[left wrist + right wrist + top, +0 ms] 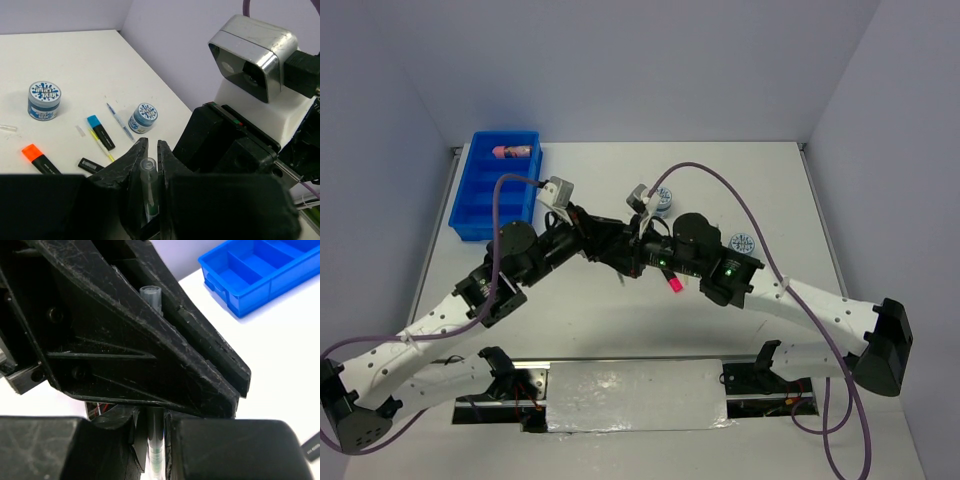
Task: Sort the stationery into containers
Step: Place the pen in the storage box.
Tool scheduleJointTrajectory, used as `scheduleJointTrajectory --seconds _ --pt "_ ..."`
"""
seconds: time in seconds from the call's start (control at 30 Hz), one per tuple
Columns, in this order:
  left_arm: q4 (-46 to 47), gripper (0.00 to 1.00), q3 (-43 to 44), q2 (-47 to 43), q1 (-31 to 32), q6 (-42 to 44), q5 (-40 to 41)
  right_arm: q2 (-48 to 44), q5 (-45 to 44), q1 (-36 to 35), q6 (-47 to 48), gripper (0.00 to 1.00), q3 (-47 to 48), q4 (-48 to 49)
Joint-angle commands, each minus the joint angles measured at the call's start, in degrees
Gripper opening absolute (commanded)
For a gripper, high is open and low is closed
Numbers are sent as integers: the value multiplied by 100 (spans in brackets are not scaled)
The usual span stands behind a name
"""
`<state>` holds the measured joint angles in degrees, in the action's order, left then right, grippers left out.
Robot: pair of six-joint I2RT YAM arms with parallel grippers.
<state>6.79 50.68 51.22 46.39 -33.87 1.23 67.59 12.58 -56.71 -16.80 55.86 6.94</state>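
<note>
Together, left claw (pixel 150 148) and right claw (pixel 152 421) grip pen (pixel 148 182).

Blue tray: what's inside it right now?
A pink cylinder lies in the far compartment of the tray. The other compartments look empty, though a cable covers part of them.

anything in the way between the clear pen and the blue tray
Nothing visible. The clear pen, gripped by both the left gripper and the right gripper, has no object on the table between it and the tray.
</note>
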Motion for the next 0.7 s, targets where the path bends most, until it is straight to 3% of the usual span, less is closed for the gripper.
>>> scheduleJointTrajectory --seconds 0.0,0.03,0.07,0.1,0.17,0.2,0.27,0.3,0.4,0.57,0.67 --pt "-239 29 -4 81 46 21 -378 -264 -324 -60 80 0 13 501" --pt "-231 30 -57 72 54 -6 -413 -273 -439 -68 63 0 13 458" --pt "-196 9 -110 55 46 -6 -448 -299 -545 -51 63 0 13 440" --pt "-221 0 -145 55 45 -41 -370 -291 -589 -51 63 3 13 457" --pt "-309 0 -163 72 45 -85 -230 -264 -555 -42 54 17 13 492" --pt "-336 0 -146 72 45 -120 -116 -247 -546 -33 45 43 -4 493" --pt "-458 0 -67 81 46 -242 349 -229 -581 -7 -8 74 -57 510" --pt "-589 0 -32 98 37 -304 551 -220 -590 19 -16 100 -127 493" --pt "-1090 0 292 265 -243 -664 1282 -229 -782 81 -87 100 -302 370" --pt "-1074 0 522 546 -1736 -1200 1028 -580 -1353 230 -113 100 -768 256" --pt "-943 0 619 896 -2677 -1446 1080 -1071 -2258 309 -227 100 -1277 10"
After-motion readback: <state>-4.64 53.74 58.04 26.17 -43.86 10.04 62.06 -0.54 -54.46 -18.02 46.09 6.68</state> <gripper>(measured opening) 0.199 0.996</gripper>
